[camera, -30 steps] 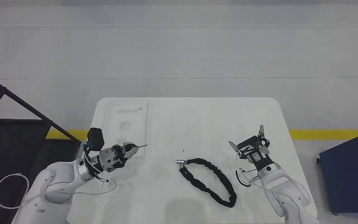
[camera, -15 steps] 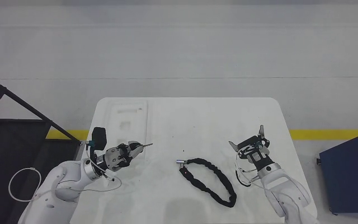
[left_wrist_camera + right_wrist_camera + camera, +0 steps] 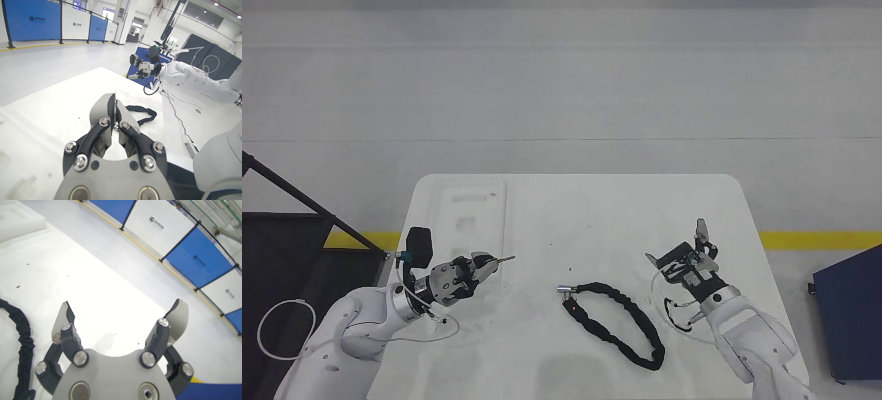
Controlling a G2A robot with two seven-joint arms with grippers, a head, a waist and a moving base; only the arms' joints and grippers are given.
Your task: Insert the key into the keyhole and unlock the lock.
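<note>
The left tool [image 3: 474,268] is clamped on the key [image 3: 500,260] near the table's [image 3: 542,200] left edge. The key's blade points roughly toward the chain lock's [image 3: 614,318] metal end [image 3: 564,291], mid-table and nearer this arm. The right tool [image 3: 684,255] gapes empty near the right edge.

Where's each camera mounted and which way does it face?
Top: above the arms, looking down at the table; both arms show.
Left wrist: behind the left gripper shut on the key, facing the chain lock and the right gripper.
Right wrist: behind the open right gripper, facing the table edge and floor.
Shared: the chain lock.
</note>
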